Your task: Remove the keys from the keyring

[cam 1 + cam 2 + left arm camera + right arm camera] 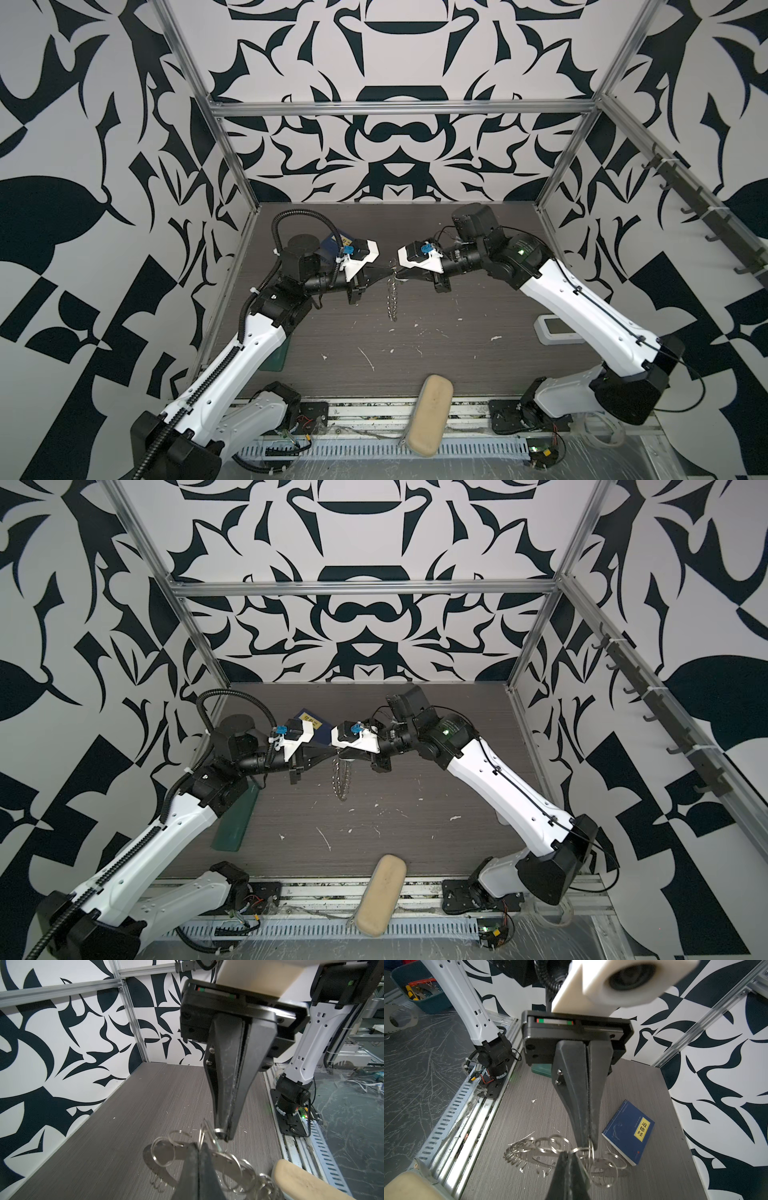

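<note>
Both top views: left gripper (388, 272) reaches in from 9 o'clock, right gripper (401, 274) from 3, tips nearly touching at centre. The keyring (392, 299) hangs edge-on toward 6, seemingly clear of the table (457, 353) so its rings dangle free. Left wrist: left jaws closed on the flat plate as an anchor, right jaws closed on a small rim loop, likely to work it off. A pale green sliver, maybe the keys (217, 1146), sits just beside. Right wrist: same two pinches, book (628, 1132) well apart
</note>
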`<act>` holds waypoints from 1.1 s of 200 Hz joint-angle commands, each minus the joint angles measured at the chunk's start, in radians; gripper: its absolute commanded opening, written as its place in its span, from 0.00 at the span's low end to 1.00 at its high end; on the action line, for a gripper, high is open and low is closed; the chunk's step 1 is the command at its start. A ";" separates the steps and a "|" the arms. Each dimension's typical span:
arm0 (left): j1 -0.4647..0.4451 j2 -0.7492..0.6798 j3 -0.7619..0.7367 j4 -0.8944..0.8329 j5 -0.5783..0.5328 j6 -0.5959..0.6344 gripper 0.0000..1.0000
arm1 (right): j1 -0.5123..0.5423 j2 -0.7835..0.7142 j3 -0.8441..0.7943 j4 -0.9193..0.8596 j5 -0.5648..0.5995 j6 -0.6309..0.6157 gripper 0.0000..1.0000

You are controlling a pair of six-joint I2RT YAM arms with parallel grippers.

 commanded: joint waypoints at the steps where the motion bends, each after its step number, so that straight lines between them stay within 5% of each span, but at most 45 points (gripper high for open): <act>1: -0.014 -0.017 -0.021 0.205 -0.028 -0.058 0.00 | 0.025 0.020 0.065 -0.072 0.004 -0.030 0.00; 102: -0.055 0.047 -0.092 0.599 -0.107 -0.179 0.00 | 0.020 0.077 0.204 -0.148 0.230 -0.036 0.00; 149: -0.055 0.051 -0.108 0.643 -0.127 -0.202 0.00 | 0.021 0.055 0.205 -0.144 0.258 -0.017 0.20; 220: -0.055 0.080 -0.138 0.771 -0.160 -0.269 0.00 | 0.020 0.006 0.202 -0.126 0.260 0.022 0.29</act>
